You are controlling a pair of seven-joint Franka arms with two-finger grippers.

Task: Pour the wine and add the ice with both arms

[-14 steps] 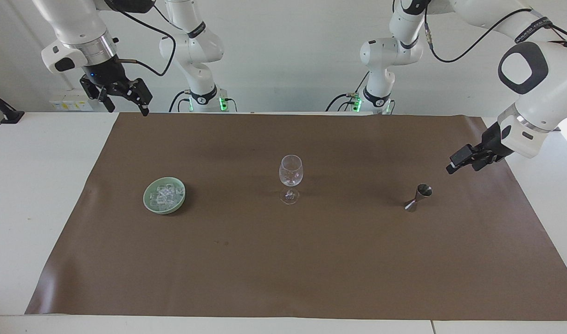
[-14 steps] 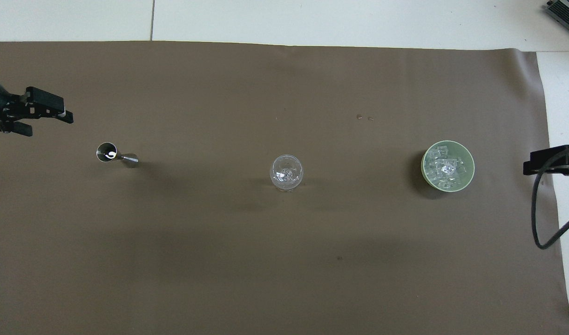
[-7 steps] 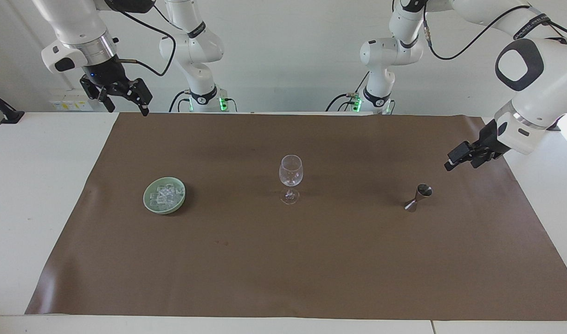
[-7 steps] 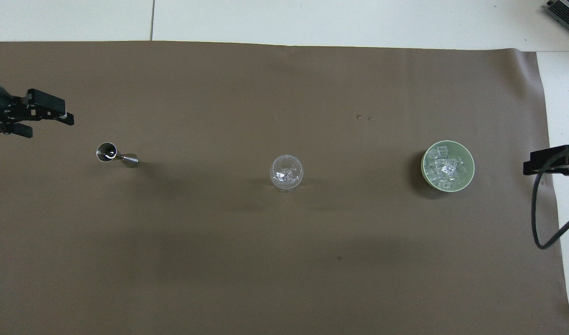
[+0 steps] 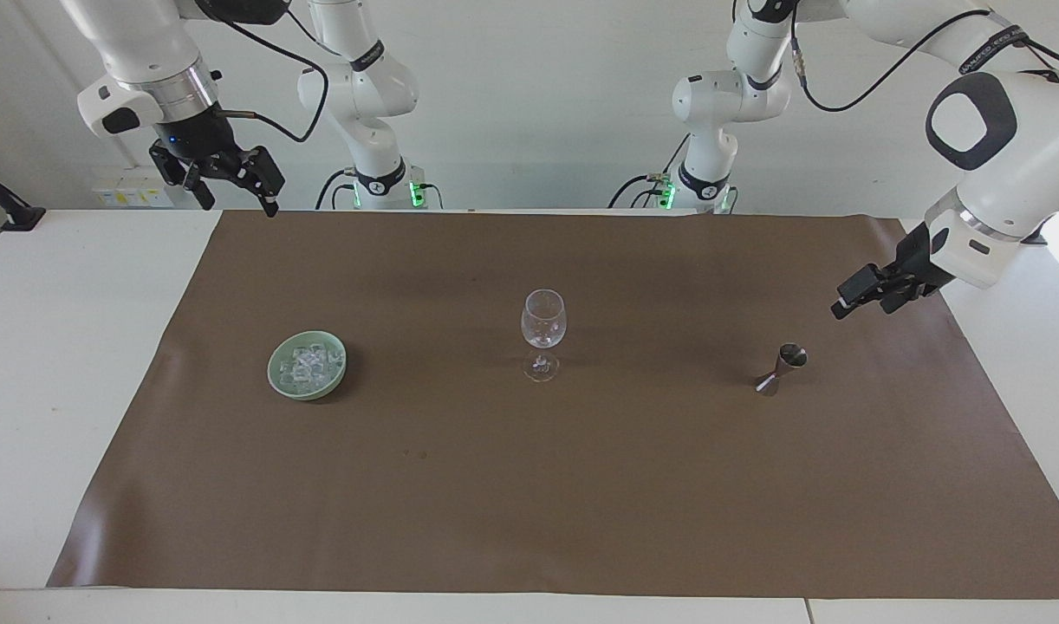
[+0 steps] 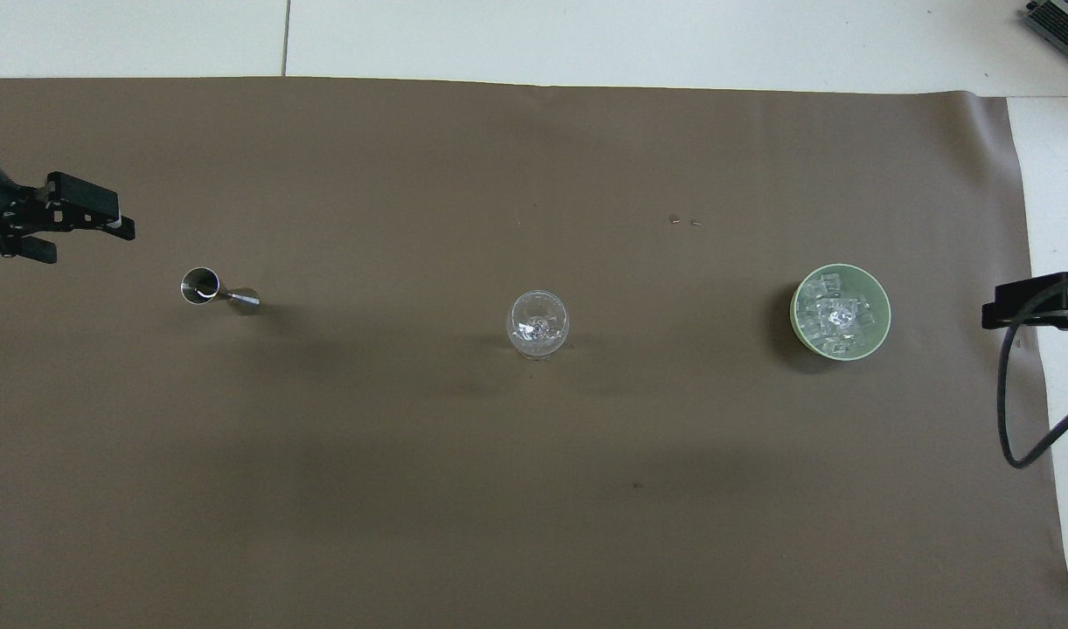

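An empty-looking wine glass (image 5: pixel 543 334) (image 6: pixel 537 324) stands upright mid-mat. A pale green bowl (image 5: pixel 278 380) (image 6: pixel 884 297) holding the ice (image 5: pixel 308 364) (image 6: pixel 835 314) sits toward the right arm's end. A small metal jigger (image 5: pixel 782 368) (image 6: pixel 215 291) stands toward the left arm's end. No wine shows, and I cannot tell if the jigger holds any. My left gripper (image 5: pixel 860 308) (image 6: pixel 93 244) hovers open and empty above the mat beside the jigger, apart from it. High over the mat's edge beside the bowl, my right gripper (image 5: pixel 240 206) waits open and empty.
A brown mat (image 5: pixel 529 503) (image 6: pixel 412 489) covers most of the white table (image 5: pixel 53 347). Two tiny specks (image 6: pixel 683 221) lie on the mat farther from the robots than the bowl. A black cable (image 6: pixel 1015 411) loops down at the right arm's end.
The left arm's wrist has shifted a little, with its gripper staying nearly in place over the mat. The right arm, glass, bowl and jigger have not moved.
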